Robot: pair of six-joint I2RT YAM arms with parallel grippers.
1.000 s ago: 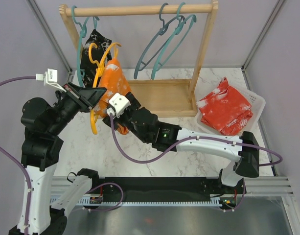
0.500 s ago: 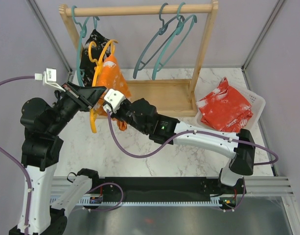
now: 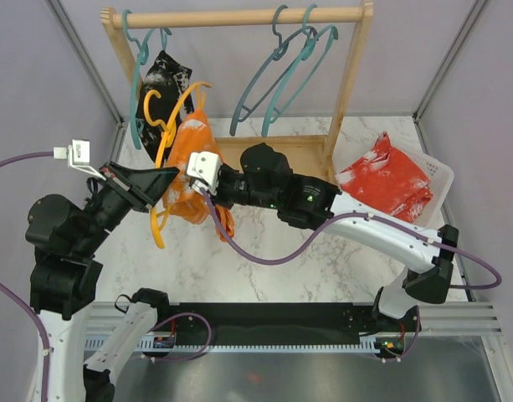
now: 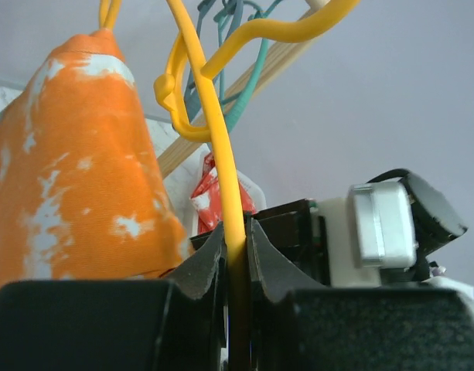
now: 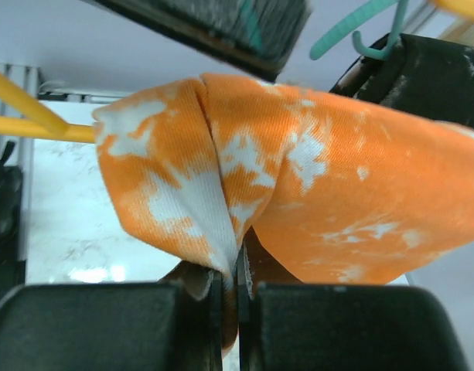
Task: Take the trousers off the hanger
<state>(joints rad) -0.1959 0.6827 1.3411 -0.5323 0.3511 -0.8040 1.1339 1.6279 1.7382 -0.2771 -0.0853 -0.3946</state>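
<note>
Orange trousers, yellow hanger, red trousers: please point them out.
orange trousers (image 3: 189, 142): top external view, upper cloth.
yellow hanger (image 4: 219, 154): left wrist view, straight bar.
red trousers (image 3: 386, 188): top external view, middle fold.

Top view: high behind the arms, looking down across the surface (image 3: 340, 276). Wrist views: close-up. All three share the orange trousers (image 3: 189, 163).
</note>
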